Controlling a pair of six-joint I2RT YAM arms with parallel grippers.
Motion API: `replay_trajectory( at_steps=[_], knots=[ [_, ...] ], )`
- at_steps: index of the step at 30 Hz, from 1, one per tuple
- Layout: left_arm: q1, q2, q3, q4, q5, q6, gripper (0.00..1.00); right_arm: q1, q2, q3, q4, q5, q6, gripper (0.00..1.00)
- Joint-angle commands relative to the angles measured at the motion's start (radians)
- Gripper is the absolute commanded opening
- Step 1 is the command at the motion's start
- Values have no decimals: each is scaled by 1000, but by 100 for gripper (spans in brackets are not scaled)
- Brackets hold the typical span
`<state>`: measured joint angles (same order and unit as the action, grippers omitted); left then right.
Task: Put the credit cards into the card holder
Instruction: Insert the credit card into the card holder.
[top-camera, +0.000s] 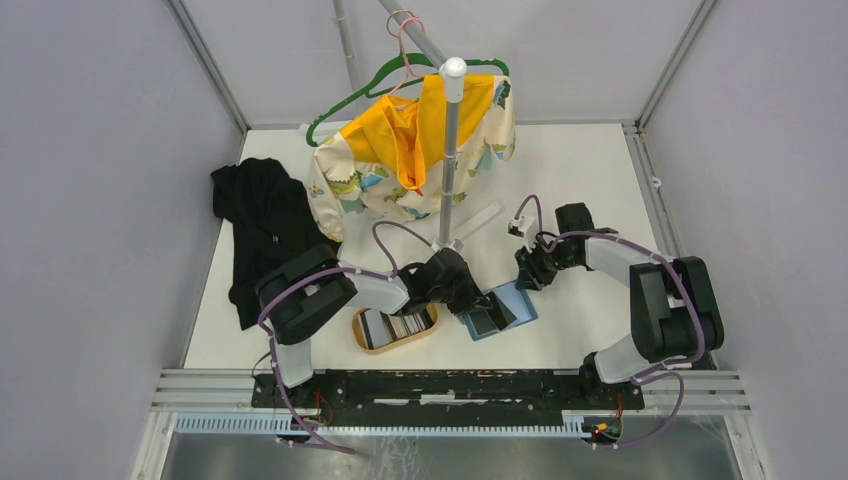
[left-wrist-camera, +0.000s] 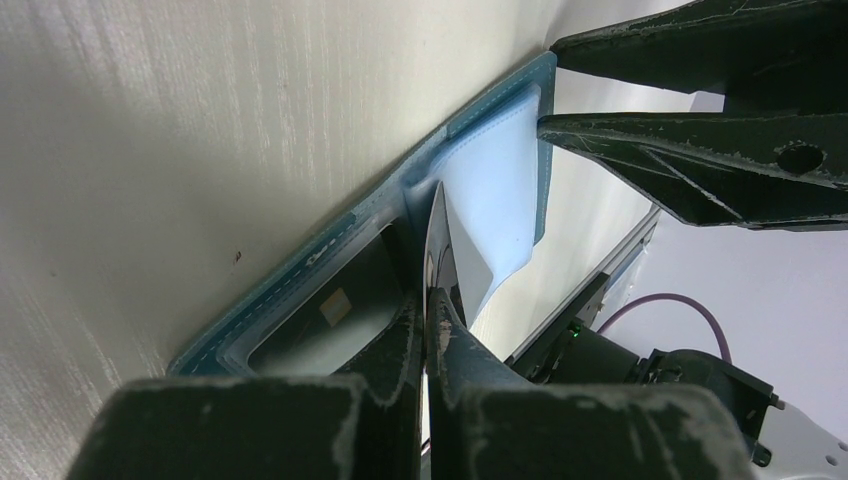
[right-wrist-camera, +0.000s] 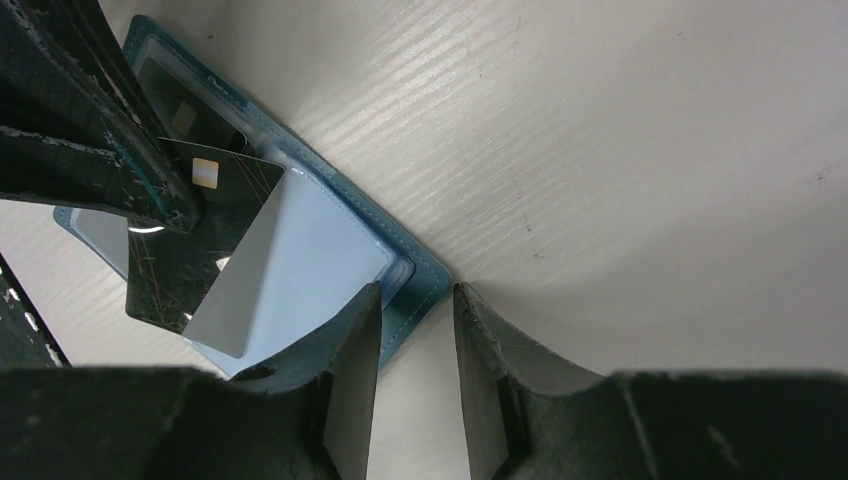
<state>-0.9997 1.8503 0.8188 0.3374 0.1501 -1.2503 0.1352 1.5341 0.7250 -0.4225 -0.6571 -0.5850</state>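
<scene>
Partly hidden credit card (right-wrist-camera: 200, 250), left gripper (left-wrist-camera: 428, 320)

We show the left arm (top-camera: 375, 290) and right arm (top-camera: 610, 256): black joint housings, white link shells, purple cables (left-wrist-camera: 665, 296) looped alongside, and scuffed, paint-worn black fingers (right-wrist-camera: 345, 400).

Left fingers (left-wrist-camera: 300, 425) pinched shut; right fingers (right-wrist-camera: 335, 395) parted, tips low
</scene>
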Motion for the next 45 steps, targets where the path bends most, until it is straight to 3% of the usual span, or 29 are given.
replay_trajectory(
  at_steps=[1, 35, 40, 45],
  knots=[
    [-2, 39, -2, -147, 29, 12, 2, 4, 12, -25, 6, 111, -3, 39],
    [29, 125, 79, -190, 88, 19, 5, 34, -5, -28, 12, 114, -2, 39],
    [35, 125, 78, -192, 86, 29, 6, 34, -40, -22, 9, 127, -13, 43],
    [40, 124, 67, -188, 85, 35, 9, 35, -175, -44, 37, 127, -51, 51]
  ],
)
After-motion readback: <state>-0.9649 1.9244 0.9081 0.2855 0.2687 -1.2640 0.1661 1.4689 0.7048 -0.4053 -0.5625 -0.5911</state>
